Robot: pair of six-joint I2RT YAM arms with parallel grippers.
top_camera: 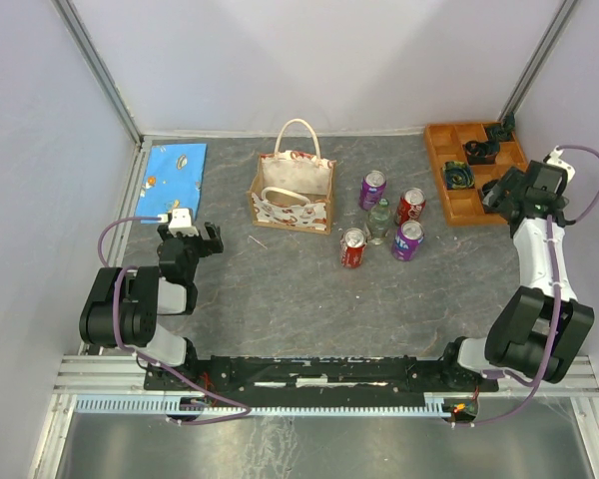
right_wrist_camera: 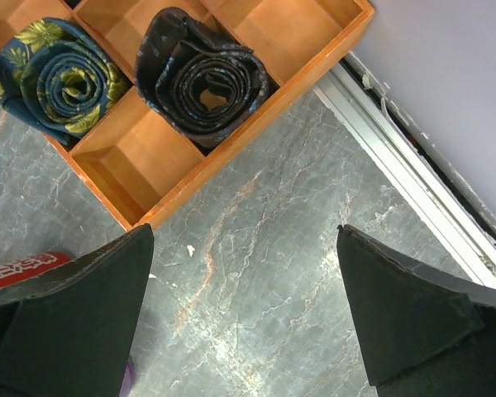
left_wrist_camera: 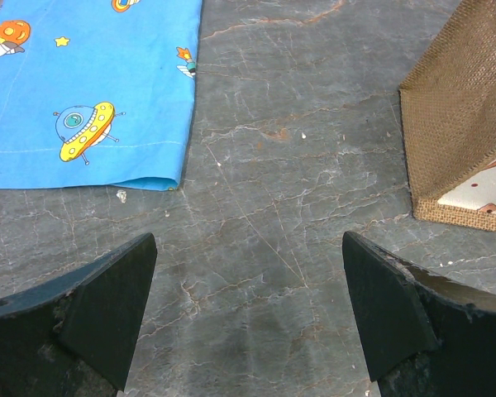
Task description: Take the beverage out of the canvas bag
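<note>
Canvas bag (top_camera: 292, 195): upright on worktop (top_camera: 299, 289), cans (top_camera: 407, 240) beside it.
Left gripper (left_wrist_camera: 248, 248): spread, empty, near bag.
Right gripper (right_wrist_camera: 244, 240): spread, empty, by orange tray (right_wrist_camera: 120, 161).

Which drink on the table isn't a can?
The clear greenish bottle standing in the middle of the group. It has a narrow neck and a cap, while around it stand two red cans and two purple cans.

I'm working in a lab test cell: plain white walls (top_camera: 329, 60), aluminium frame posts (top_camera: 100, 70), my arms (top_camera: 140, 309) bolted to a rail (top_camera: 309, 374).
</note>
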